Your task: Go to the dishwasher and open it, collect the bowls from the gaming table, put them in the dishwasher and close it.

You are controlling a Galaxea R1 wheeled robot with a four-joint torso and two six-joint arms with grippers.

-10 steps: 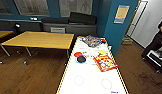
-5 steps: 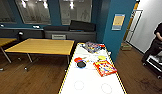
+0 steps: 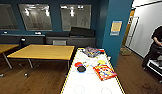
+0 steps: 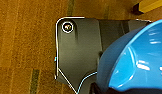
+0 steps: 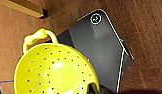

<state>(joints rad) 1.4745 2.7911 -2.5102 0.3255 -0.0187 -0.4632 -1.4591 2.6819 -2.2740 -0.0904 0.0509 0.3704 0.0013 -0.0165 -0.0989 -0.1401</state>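
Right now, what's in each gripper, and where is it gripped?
Left wrist view: a blue bowl. Right wrist view: a yellow colander. Each appears held near its rim, but the fingers are too unclear to confirm.

bowl bright blue | colander yellow, dotted holes | gaming table white

Camera closer to gaming table; person now bent at right.
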